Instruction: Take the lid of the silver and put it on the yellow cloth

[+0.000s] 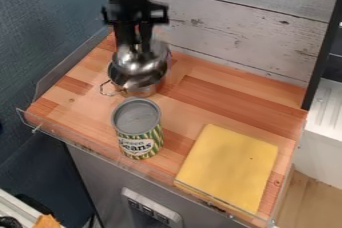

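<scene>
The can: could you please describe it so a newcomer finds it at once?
On the wooden counter, look left of the yellow cloth in the picture and just in front of the silver pot. The can stands upright there, the only thing with a green striped label around its side.

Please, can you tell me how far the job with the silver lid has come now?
Looks done so far: the gripper is at the lid and seems to grip its top. In hand: the lid, which looks partly off the silver pot, directly at its opening. Left: carrying it to the yellow cloth and setting it down there.
</scene>
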`<state>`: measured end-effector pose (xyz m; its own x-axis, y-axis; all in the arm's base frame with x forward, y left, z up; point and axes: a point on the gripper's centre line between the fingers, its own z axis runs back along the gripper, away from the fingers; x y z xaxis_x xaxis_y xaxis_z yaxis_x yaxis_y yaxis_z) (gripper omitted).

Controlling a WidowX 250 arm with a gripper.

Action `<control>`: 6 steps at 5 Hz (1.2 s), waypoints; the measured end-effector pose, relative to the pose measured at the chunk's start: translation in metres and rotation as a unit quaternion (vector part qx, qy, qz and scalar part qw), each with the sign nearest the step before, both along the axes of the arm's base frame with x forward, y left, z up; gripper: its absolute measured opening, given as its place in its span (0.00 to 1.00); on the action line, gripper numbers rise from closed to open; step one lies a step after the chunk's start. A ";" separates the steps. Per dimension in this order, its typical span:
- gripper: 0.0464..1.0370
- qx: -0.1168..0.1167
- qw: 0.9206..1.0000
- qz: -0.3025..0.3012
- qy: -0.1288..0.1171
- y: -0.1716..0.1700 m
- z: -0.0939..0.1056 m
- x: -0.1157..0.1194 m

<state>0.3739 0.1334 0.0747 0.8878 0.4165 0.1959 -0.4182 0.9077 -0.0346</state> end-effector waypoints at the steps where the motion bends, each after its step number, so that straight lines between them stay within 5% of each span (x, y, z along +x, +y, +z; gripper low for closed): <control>1: 0.24 -0.005 0.998 -0.044 -0.035 -0.039 0.031 -0.001; 4: 0.24 -0.009 0.983 -0.181 0.004 -0.169 0.007 -0.067; 6: 0.24 -0.006 0.979 -0.200 0.029 -0.194 -0.027 -0.078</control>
